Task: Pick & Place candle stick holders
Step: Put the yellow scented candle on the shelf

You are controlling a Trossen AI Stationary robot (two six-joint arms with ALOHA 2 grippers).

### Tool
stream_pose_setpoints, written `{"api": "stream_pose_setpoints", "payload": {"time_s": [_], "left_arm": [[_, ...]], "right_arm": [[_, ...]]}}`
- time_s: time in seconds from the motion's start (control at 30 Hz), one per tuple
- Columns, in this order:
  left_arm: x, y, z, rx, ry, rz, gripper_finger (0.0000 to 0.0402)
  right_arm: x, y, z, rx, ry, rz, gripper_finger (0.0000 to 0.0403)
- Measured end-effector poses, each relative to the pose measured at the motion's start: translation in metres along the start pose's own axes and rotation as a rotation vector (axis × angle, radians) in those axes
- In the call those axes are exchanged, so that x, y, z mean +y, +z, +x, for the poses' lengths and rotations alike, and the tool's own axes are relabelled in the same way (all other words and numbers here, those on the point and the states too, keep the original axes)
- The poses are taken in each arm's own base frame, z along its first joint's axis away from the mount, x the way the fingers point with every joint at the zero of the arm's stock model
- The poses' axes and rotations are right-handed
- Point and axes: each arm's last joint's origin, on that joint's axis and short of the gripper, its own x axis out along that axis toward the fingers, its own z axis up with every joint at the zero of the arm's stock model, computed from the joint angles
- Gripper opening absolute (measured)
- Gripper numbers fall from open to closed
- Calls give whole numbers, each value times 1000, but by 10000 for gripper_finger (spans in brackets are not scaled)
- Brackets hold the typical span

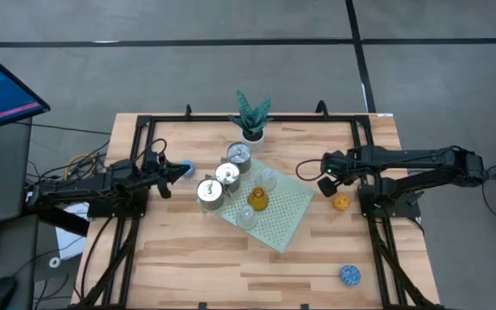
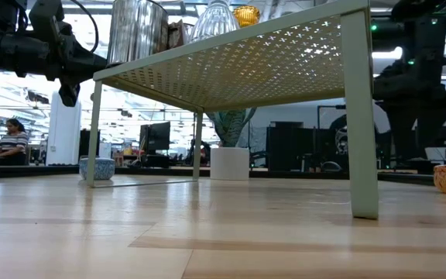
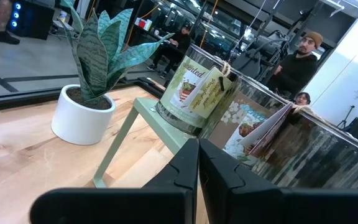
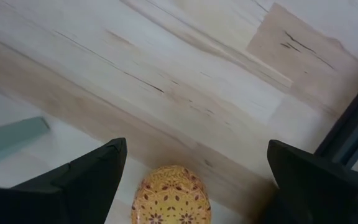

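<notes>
Three shiny silver holders [image 1: 228, 173], two clear glass ones [image 1: 267, 179] and an amber one [image 1: 257, 200] stand on the raised pale green perforated mat [image 1: 287, 220]. A blue bumpy holder [image 1: 188, 165] stands on the table left of the mat, and it also shows in the low view [image 2: 97, 167]. My left gripper [image 1: 182, 171] is shut and empty, raised beside that holder, its tips toward the silver holders [image 3: 199, 155]. An orange holder [image 1: 341, 203] stands on the table right of the mat. My right gripper [image 1: 313, 175] is open above the table, and the orange holder [image 4: 171, 196] shows between its fingers, untouched. Another blue bumpy holder [image 1: 350, 275] stands near the front right.
A green-leaved plant in a white pot [image 1: 251, 120] stands behind the mat. The mat stands on thin legs [image 2: 360, 116] with room beneath it. Black frame rails [image 1: 231, 118] run along the table's back and sides. People show in the room beyond the table.
</notes>
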Motion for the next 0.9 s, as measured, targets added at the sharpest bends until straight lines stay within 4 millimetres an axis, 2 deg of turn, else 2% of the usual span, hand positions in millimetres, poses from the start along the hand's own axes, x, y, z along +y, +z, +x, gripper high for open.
{"api": "stream_pose_setpoints", "payload": {"time_s": [0.5,0.7,0.9], "left_arm": [[0,0,0,0,0,0,11],[0,0,0,0,0,0,11],[0,0,0,0,0,0,11]], "right_arm": [[-2,-2,0,23,-25,12,379],[-1,-3,0,54,4,-90,379],[-2,-4,0,59,5,-116,379]]}}
